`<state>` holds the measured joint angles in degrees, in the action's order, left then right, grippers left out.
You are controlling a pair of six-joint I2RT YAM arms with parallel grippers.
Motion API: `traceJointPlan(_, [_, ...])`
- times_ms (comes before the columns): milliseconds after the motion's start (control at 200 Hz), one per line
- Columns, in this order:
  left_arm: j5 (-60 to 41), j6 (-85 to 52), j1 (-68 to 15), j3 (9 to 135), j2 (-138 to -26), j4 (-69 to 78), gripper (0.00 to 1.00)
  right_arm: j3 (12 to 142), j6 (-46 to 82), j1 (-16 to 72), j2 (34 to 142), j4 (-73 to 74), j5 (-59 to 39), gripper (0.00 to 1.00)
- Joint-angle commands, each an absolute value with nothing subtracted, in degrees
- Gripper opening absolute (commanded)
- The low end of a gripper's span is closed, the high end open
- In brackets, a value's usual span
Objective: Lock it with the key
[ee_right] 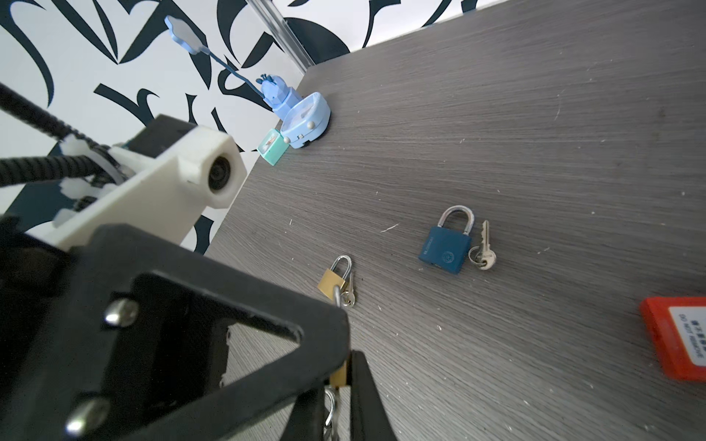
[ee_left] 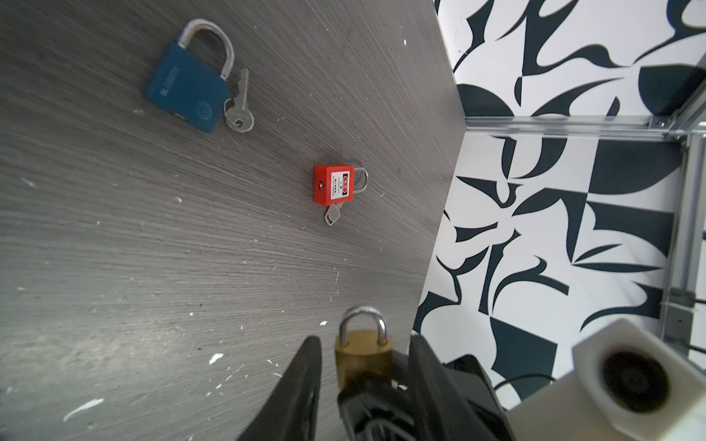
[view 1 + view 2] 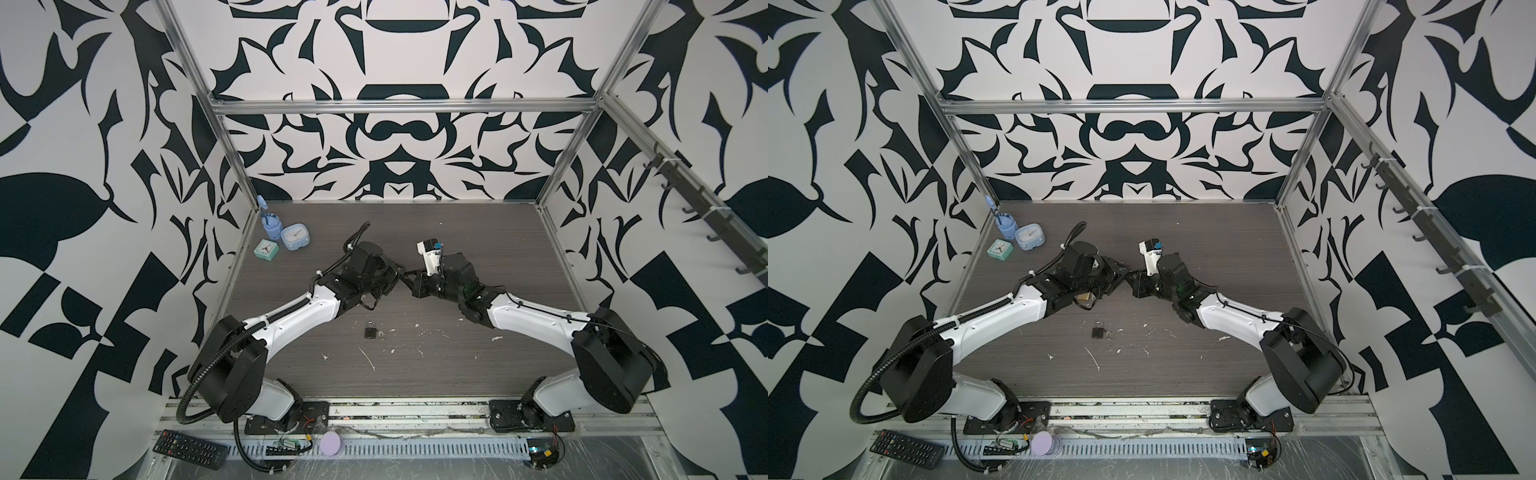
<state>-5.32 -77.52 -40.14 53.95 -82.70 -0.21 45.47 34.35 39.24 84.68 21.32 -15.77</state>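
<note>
My two grippers meet above the middle of the table. A small brass padlock [image 2: 363, 353] with its shackle down stands between my left gripper's fingers [image 2: 309, 366], with a gap on each side. So my left gripper [image 2: 363, 340] is open around it. My right gripper [image 1: 340, 382] is shut at the padlock's underside, where the key goes in. A key ring [image 1: 331, 414] shows between its fingers and a strip of brass [image 1: 339, 376] at their tips. The key's blade is hidden. In both top views the left gripper [image 3: 397, 276] and right gripper [image 3: 413, 282] nearly touch.
On the table lie a blue padlock [image 2: 187, 91] with its key [image 2: 238, 103], a red padlock [image 2: 333, 185] with a key [image 2: 331, 214], and a second brass padlock [image 1: 336, 280]. Blue and teal clocks [image 3: 294, 237] stand at the back left.
</note>
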Motion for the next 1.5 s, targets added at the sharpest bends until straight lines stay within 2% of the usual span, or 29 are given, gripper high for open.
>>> traceJointPlan(0, [-4.3, -77.0, -40.2, 53.4, -81.2, 0.6, 0.33, 45.4, 35.4, 39.6, 82.6, 25.3, -17.4, 0.00])
traceJointPlan(540, [-4.7, -77.0, -40.2, 55.0, -81.9, -2.0, 0.22, 45.0, 33.0, 39.6, 82.5, 24.4, -18.6, 0.00])
traceJointPlan(600, [-4.7, -77.0, -40.2, 55.0, -81.9, -2.0, 0.15, 45.0, 32.6, 39.6, 82.5, 24.3, -18.9, 0.00])
traceJointPlan(745, [-3.8, -77.0, -40.2, 54.8, -81.6, -2.5, 0.00, 44.7, 32.0, 39.6, 81.5, 23.6, -18.6, 0.16])
traceJointPlan(1060, [-1.6, -76.7, -40.0, 54.6, -80.8, -3.2, 0.00, 41.5, 29.9, 39.6, 75.2, 20.1, -16.4, 0.38])
traceJointPlan(1255, [-2.5, -76.6, -40.0, 55.1, -81.4, -3.1, 0.00, 39.3, 28.6, 39.6, 70.5, 17.8, -14.7, 0.38])
traceJointPlan(1495, [-3.2, -76.6, -40.0, 55.7, -81.9, -3.5, 0.00, 40.4, 26.8, 39.6, 73.7, 17.3, -16.4, 0.36])
